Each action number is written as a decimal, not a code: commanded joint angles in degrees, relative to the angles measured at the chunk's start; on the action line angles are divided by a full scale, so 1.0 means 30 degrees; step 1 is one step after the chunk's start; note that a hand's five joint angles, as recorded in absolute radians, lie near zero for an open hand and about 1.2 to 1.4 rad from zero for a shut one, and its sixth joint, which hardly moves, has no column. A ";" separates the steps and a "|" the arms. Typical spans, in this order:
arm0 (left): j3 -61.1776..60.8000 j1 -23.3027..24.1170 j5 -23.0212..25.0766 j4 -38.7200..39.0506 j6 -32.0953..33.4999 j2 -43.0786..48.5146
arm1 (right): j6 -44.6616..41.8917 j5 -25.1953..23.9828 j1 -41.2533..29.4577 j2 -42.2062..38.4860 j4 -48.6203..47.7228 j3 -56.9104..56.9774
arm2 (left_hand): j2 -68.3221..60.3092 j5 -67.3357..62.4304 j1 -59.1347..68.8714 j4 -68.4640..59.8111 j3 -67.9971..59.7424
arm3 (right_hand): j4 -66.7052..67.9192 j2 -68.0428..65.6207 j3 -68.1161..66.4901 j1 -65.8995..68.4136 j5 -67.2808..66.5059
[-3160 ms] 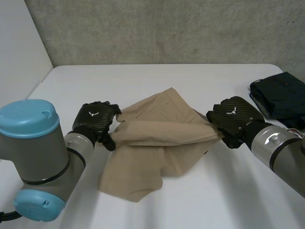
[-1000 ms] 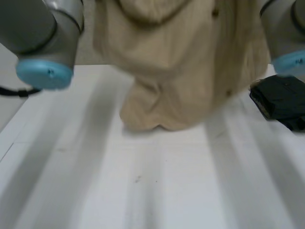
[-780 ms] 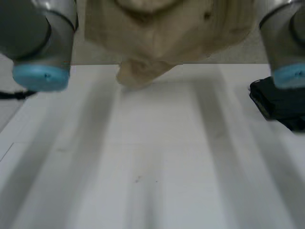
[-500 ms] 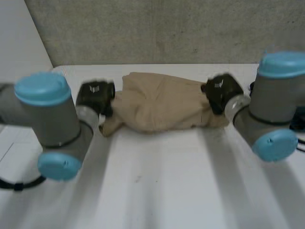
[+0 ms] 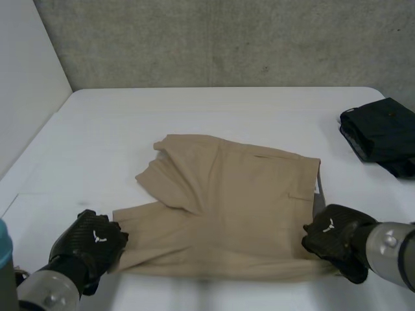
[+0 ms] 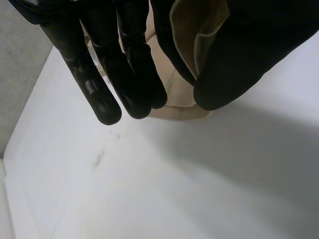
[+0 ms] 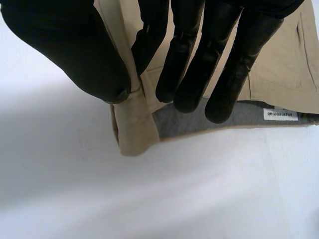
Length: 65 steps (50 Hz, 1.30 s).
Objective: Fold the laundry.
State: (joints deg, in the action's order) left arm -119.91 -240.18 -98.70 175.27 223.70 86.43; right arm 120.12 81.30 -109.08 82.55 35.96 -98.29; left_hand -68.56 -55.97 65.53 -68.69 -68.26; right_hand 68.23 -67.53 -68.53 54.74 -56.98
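head view, left to right: left hand (image 5: 91, 243) pinches the near-left corner of the tan shorts (image 5: 227, 207) between thumb and fingers. shorts lie spread on the middle of the table (image 5: 214, 110), far-left leg rumpled. right hand (image 5: 334, 236) pinches the near-right waistband corner likewise. step judged: starting the fold. next move likely requires keeping hold of both corners and folding across.
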 commanded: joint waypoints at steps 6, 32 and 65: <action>0.4450 0.0694 -0.0117 0.6107 -0.0559 0.3990 | 0.3666 -0.0265 0.0060 -0.1935 -0.4892 0.2056 | -0.3813 -0.4677 0.4825 -0.3770 -0.3914 | 0.3924 -0.4156 -0.3822 0.8421 -0.4339; 2.4350 0.1458 -0.3399 0.6849 -0.1971 2.0083 | 0.6219 0.3427 -0.0818 -1.0756 -1.4270 1.0056 | -0.3813 -0.4677 0.4825 -0.3770 -0.3914 | 0.3924 -0.4156 -0.3822 0.8421 -0.4339; 1.5218 0.1780 -0.2111 0.5030 -0.8650 1.3644 | 1.0669 0.0706 0.0000 -0.4343 -0.9671 0.2474 | 1.9520 1.8656 -1.8509 1.9563 1.9420 | -1.9409 1.9177 1.9511 -1.4912 1.8995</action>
State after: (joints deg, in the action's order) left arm -63.61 -234.68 -107.28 188.38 197.50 134.48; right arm 148.89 87.96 -111.19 68.20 2.66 -84.01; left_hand -11.73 -2.82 11.14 -11.61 -12.18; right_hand 13.40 -12.60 -12.39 11.61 -3.67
